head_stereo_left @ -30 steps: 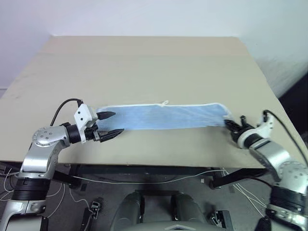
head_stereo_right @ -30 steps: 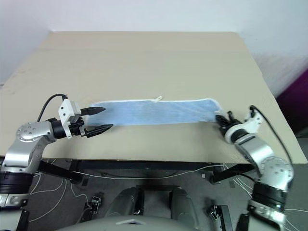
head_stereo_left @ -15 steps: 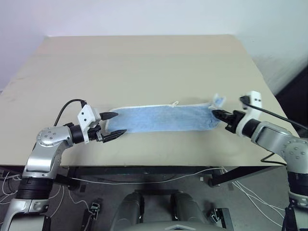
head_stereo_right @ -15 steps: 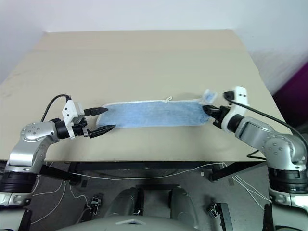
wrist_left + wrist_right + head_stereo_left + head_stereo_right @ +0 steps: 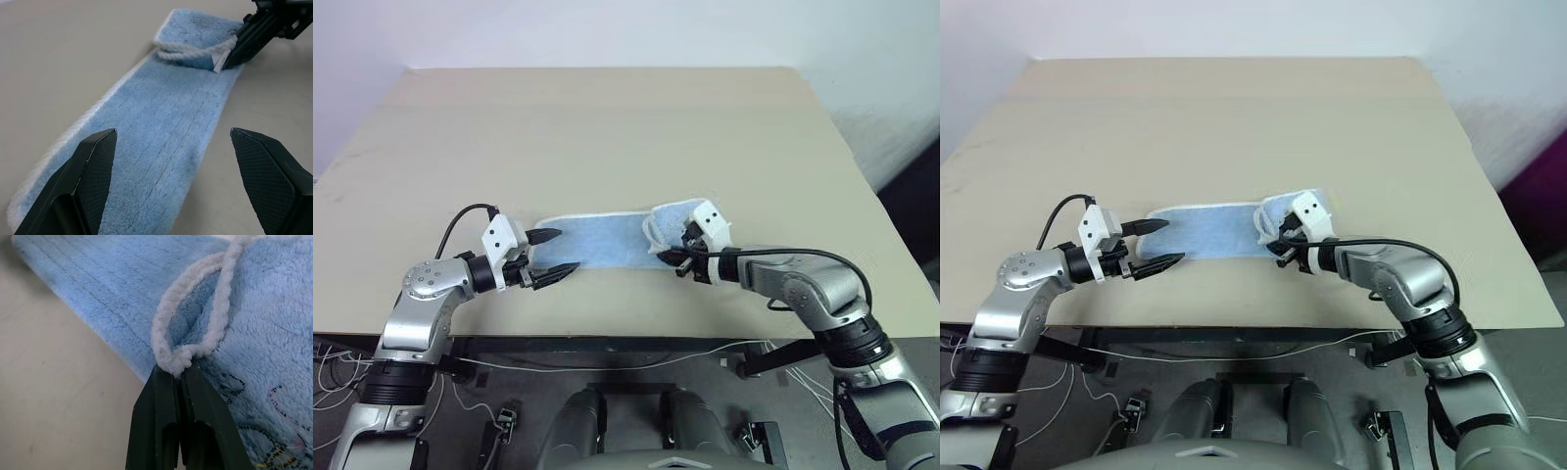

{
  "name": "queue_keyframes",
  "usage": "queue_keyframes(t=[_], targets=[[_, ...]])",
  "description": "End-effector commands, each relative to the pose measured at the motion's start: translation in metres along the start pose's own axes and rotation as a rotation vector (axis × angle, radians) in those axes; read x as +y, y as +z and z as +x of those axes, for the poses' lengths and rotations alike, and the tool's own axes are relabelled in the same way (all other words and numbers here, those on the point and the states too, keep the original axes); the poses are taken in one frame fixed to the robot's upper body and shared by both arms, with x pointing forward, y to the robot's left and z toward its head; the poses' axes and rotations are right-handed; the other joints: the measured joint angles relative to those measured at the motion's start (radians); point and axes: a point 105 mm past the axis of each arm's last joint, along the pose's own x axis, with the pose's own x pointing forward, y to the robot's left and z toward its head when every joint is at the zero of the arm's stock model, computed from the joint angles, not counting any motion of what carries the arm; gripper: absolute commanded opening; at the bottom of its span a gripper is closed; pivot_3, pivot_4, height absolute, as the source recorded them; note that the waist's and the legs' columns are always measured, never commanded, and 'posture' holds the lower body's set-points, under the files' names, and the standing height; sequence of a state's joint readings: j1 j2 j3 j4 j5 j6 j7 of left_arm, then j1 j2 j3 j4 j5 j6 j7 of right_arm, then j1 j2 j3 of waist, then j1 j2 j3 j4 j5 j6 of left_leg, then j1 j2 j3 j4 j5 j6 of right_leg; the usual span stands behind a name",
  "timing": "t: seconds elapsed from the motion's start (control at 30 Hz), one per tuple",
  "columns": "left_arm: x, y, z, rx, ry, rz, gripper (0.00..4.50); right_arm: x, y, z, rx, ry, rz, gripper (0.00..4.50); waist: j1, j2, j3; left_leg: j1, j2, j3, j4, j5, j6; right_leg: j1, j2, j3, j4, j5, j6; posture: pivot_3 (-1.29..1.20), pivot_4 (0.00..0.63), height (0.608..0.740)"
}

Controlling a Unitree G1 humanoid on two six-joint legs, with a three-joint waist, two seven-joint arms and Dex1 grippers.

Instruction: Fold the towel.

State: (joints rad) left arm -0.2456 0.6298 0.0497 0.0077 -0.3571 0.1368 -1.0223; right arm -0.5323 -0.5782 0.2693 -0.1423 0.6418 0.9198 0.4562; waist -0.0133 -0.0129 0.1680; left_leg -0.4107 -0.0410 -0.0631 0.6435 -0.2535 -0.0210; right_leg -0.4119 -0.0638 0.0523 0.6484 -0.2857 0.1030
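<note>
The towel (image 5: 607, 241) is a long light blue strip lying near the table's front edge. Its right end is doubled back over the middle, with the whitish piped edge (image 5: 215, 318) looped up. My right gripper (image 5: 666, 258) is shut on that piped edge, its black fingers (image 5: 166, 401) pinching the corner just above the lower layer. My left gripper (image 5: 566, 251) stands open at the towel's left end, one finger (image 5: 95, 161) over the strip, the other just off its front edge, and nothing between the pads. From the left wrist, the right gripper (image 5: 244, 41) shows at the folded end.
The beige table (image 5: 607, 127) stretches wide and bare behind the towel. Its front edge runs just below both grippers, with cables and the floor beneath. A white wall stands behind and to the right.
My right gripper has swept left with the towel's right end, rolling its wrist and laying that end back over the strip. The left gripper has stayed open in place.
</note>
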Motion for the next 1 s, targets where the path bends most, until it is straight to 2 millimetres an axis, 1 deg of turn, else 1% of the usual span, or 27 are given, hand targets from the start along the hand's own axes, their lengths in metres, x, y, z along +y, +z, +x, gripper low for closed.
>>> queue_keyframes(t=[0.03,0.17,0.27,0.37,0.47,0.5,0.57,0.63,0.7,0.73,0.83,0.9,0.97,1.0], targets=[[0.0,0.011,-0.004,-0.023,0.011,0.047,3.88,0.004,0.013,0.002,-0.044,0.019,-0.034,0.02,0.0,0.0,0.0,0.0,0.0,0.0,0.0,0.0,0.0,0.0,0.0,0.0,0.0,0.0,0.0,0.0,0.15,0.74],[-0.001,0.01,-0.004,-0.024,0.016,0.043,3.88,0.009,0.019,0.001,-0.076,0.047,-0.02,0.02,-0.001,0.0,0.0,0.0,0.0,0.0,0.0,0.0,0.0,0.0,0.0,0.0,0.0,0.0,0.0,0.0,0.15,0.74],[-0.001,0.01,-0.004,-0.027,0.019,0.038,3.88,0.014,0.025,-0.004,-0.107,0.085,0.006,0.7,-0.001,0.0,0.0,0.0,0.0,0.0,0.0,0.0,0.0,0.0,0.0,0.0,0.0,0.0,0.0,0.0,0.15,0.74],[-0.003,0.01,-0.007,-0.039,0.034,0.009,3.88,0.015,0.029,-0.014,-0.13,0.097,0.017,1.73,-0.001,0.0,0.0,0.0,0.0,0.0,0.0,0.0,0.0,0.0,0.0,0.0,0.0,0.0,0.0,0.0,0.15,0.74],[-0.008,0.008,-0.016,-0.064,0.069,-0.063,3.88,0.014,0.037,-0.033,-0.188,0.084,-0.017,2.76,-0.001,0.0,0.0,0.0,0.0,-0.001,0.0,0.0,0.0,0.0,0.0,0.0,0.0,0.0,0.0,0.0,0.15,0.74],[-0.01,0.007,-0.019,-0.077,0.085,-0.098,3.88,0.014,0.04,-0.04,-0.209,0.079,-0.031,3.04,-0.001,0.0,0.0,0.0,0.0,-0.001,0.0,0.0,0.0,0.0,0.0,0.0,0.0,0.0,0.0,0.0,0.15,0.74],[-0.014,0.009,-0.025,-0.111,0.117,-0.165,3.88,0.013,0.045,-0.049,-0.241,0.071,-0.046,3.04,0.0,0.0,0.0,0.0,0.0,-0.001,0.0,0.0,0.0,0.0,-0.001,0.0,0.0,0.0,0.0,0.0,0.15,0.74],[-0.018,0.01,-0.029,-0.143,0.162,-0.213,3.88,0.005,0.049,-0.054,-0.27,0.047,-0.044,3.04,0.0,0.0,0.0,0.001,0.0,-0.001,0.0,0.0,0.0,0.001,-0.001,0.0,0.0,0.0,0.0,0.0,0.15,0.74],[-0.022,0.007,-0.032,-0.166,0.209,-0.307,3.88,-0.012,0.05,-0.052,-0.286,-0.019,-0.036,2.63,-0.001,0.0,0.0,0.001,0.0,-0.002,0.0,0.0,0.0,0.001,-0.001,0.0,-0.001,0.0,0.0,0.0,0.15,0.74],[-0.024,0.007,-0.032,-0.173,0.22,-0.339,3.88,-0.017,0.049,-0.049,-0.288,-0.03,-0.038,2.4,-0.001,0.0,0.0,0.001,0.0,-0.002,0.0,0.0,0.0,0.002,-0.001,0.0,-0.001,0.0,0.0,0.0,0.15,0.74],[-0.031,0.007,-0.029,-0.212,0.259,-0.479,3.88,-0.029,0.048,-0.034,-0.316,-0.04,-0.025,1.38,-0.001,0.0,0.0,0.001,0.0,-0.002,0.0,0.0,0.0,0.002,0.0,0.0,-0.001,0.0,0.0,0.0,0.15,0.74],[-0.036,0.004,-0.025,-0.214,0.292,-0.548,3.88,-0.034,0.043,-0.022,-0.323,-0.037,-0.039,0.71,-0.001,0.0,0.0,0.001,0.0,-0.001,0.0,0.0,0.0,0.002,0.0,0.0,-0.001,0.0,0.0,0.0,0.15,0.74],[-0.038,-0.001,-0.022,-0.206,0.343,-0.608,3.88,-0.038,0.032,-0.011,-0.312,-0.047,-0.057,0.01,0.0,0.0,0.0,0.001,0.0,-0.001,0.0,0.0,0.0,0.002,0.0,-0.001,0.0,0.0,0.0,0.0,0.15,0.74],[-0.039,-0.003,-0.021,-0.202,0.373,-0.636,3.88,-0.04,0.024,-0.005,-0.3,-0.057,-0.063,0.01,0.0,0.0,0.0,0.001,0.0,-0.001,0.0,0.0,0.0,0.002,0.0,-0.001,0.0,0.0,0.0,0.0,0.15,0.74]])
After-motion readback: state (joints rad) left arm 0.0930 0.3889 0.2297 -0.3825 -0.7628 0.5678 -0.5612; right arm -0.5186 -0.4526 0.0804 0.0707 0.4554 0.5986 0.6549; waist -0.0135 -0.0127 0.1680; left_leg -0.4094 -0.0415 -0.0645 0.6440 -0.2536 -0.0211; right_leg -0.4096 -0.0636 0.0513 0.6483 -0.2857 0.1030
